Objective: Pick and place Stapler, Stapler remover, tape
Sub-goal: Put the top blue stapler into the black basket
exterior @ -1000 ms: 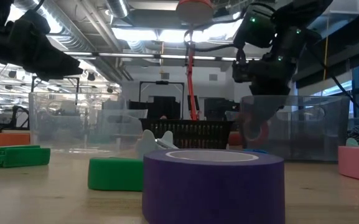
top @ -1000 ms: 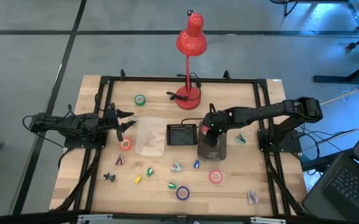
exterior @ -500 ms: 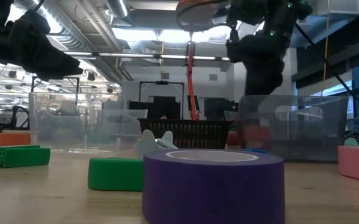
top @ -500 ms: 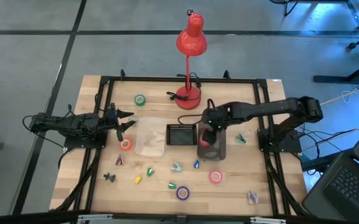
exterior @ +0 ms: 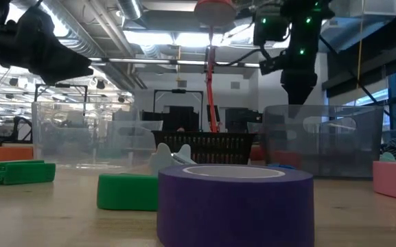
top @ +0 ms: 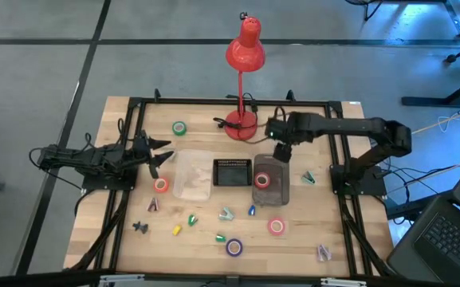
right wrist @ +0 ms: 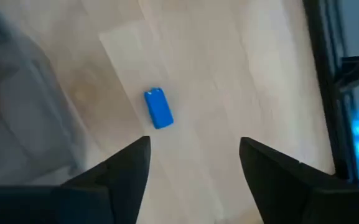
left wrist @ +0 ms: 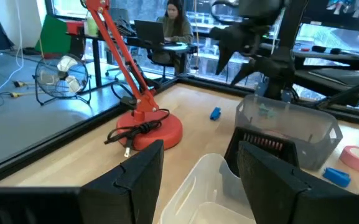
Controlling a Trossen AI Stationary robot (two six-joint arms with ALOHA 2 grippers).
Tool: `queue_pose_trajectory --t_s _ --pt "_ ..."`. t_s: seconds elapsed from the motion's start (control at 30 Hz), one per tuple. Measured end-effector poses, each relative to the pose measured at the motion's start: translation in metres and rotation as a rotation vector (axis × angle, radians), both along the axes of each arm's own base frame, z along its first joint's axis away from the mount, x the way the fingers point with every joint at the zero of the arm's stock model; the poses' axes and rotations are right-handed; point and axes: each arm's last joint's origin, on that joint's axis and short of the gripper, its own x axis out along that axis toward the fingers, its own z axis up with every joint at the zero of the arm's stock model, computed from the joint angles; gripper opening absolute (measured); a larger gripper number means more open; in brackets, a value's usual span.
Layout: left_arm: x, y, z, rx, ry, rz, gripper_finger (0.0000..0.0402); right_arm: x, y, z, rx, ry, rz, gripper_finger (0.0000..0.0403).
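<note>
Hovering above the table just past the far edge of the smoky clear bin [top: 271, 185], the right gripper [top: 278, 132] has its fingers spread w/ nothing between them; its wrist view shows bare wood and a small blue block [right wrist: 158, 108], with part of the bin and a bit of the red tape at the left edge. High view shows a red tape roll [top: 263, 179] lying inside that bin, which the low view gives only as a reddish blur behind the bin wall. Left gripper [top: 159, 154] waits at the left side, above the table, fingers apart and empty per its wrist view.

Other tape, high view: green roll [top: 179, 127] far left, orange roll [top: 161, 185] just near the left gripper, pink roll [top: 277, 226] near-right, purple roll [top: 234, 247] at the near edge. Low view puts the purple roll [exterior: 235, 204] right up front, hiding much behind it.

Black basket [top: 232, 172] sits between a clear tub [top: 191, 174] and the smoky bin. Red lamp [top: 243, 56] stands at the far side. Left wrist view alone shows a person [left wrist: 174, 25] seated at a laptop beyond the table.
</note>
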Motion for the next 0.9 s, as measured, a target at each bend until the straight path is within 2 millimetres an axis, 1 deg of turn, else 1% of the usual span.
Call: queue_pose_trajectory --t_s 0.13,0.2,0.33,0.43,0.67,0.8,0.9 --pt "0.0 0.0 0.001 -0.001 -0.011 0.0 0.0196 -0.003 -0.025 -0.002 0.115 -0.044 0.065 0.0237" --pt "0.0 0.0 0.001 -0.001 -0.012 0.0 0.0196 -0.003 -0.035 -0.005 0.143 -0.055 0.095 0.0234" --pt "0.0 0.0 0.001 -0.001 -0.011 -0.001 0.0196 -0.005 -0.05 -0.017 0.199 -0.017 0.108 0.0232" --pt "0.0 0.0 0.001 -0.002 -0.012 -0.001 0.0196 -0.001 -0.055 -0.033 0.229 0.039 0.114 0.0232" --pt "0.0 0.0 0.002 -0.002 -0.013 0.001 0.0196 0.011 -0.059 -0.071 0.334 0.117 0.109 0.0232" --pt "0.0 0.0 0.002 -0.001 -0.013 0.001 0.0196 0.015 -0.061 -0.086 0.35 0.144 0.105 0.0231" --pt "0.0 0.0 0.002 -0.002 -0.013 0.0 0.0196 0.018 -0.062 -0.092 0.366 0.132 0.113 0.0213"
